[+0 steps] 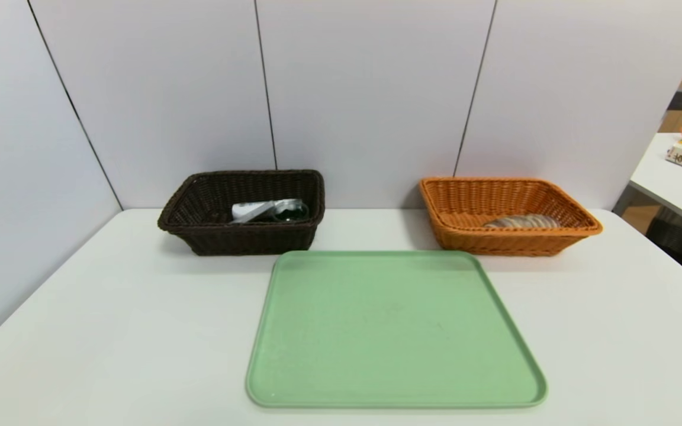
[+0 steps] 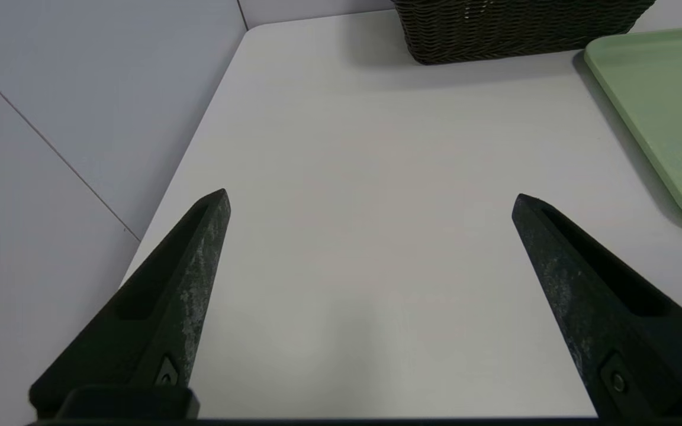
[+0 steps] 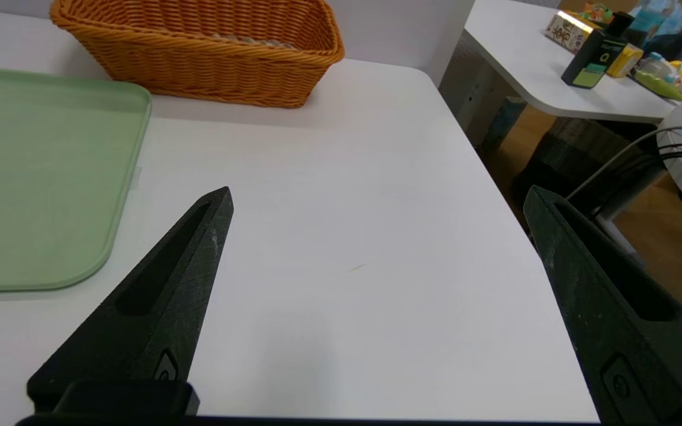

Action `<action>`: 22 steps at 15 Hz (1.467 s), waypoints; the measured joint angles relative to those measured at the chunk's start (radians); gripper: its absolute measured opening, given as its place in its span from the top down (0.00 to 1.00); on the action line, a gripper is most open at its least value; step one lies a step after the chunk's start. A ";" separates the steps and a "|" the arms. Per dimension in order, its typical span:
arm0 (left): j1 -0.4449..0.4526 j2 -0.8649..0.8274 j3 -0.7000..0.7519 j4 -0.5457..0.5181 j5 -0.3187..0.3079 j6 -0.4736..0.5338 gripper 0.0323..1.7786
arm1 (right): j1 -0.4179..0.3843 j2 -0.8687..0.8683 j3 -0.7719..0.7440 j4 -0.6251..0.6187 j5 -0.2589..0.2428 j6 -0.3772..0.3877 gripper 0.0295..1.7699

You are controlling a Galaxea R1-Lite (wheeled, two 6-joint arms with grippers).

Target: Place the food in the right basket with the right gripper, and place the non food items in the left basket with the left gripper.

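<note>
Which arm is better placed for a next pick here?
Neither: the green tray is bare, items already lie in the dark basket and orange basket, and left gripper and right gripper hang open over the table.

Lighting: bright, even, diffuse from overhead. Shadows: soft and short beneath the dark basket (image 1: 241,212), the orange basket (image 1: 507,216) and the green tray (image 1: 394,331). Glare: none on the white table (image 1: 80,331). Focus: sharp throughout; no motion blur. Distortion: slight wide-angle bowing at the head view's edges.

Right gripper (image 3: 376,195) gapes above white table (image 3: 347,236).
</note>
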 joint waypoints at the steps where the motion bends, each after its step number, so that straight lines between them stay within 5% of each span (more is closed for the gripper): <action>1: 0.001 -0.015 0.016 0.001 -0.008 0.000 0.05 | -0.006 -0.008 0.011 0.002 0.005 0.001 0.04; 8: 0.025 -0.087 0.067 -0.002 -0.015 -0.003 0.05 | -0.028 -0.047 0.027 -0.003 0.022 0.008 0.04; 22: 0.023 -0.230 0.160 0.036 -0.077 0.010 0.05 | -0.001 -0.225 0.167 0.037 0.161 0.006 0.04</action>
